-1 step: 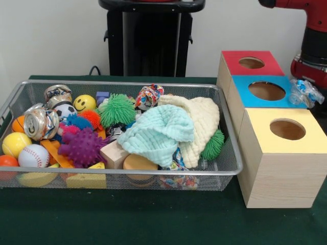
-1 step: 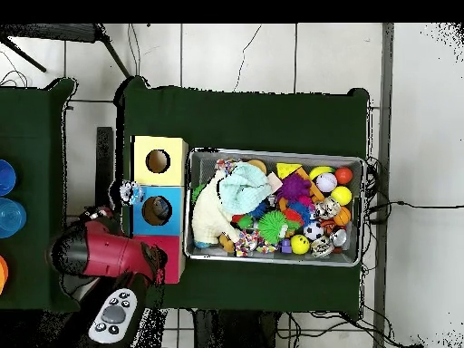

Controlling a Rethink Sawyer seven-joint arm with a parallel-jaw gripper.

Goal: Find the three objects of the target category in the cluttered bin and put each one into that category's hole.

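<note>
Crumpled clear-and-blue plastic piece hangs just beside the blue box, off the side away from the bin. It looks thin, crinkly and springy. The claw sits right at it under the red arm, pinching it. The blue hole lies straight across toward the bin, so that's the short hop, I'd judge. Two crushed cans wait at the bin's far end.

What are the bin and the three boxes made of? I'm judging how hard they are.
The bin looks like silver metal wire mesh, see-through. The three boxes seem pale wood, with visible grain on the sides and matte red, blue and yellow tops.
</note>
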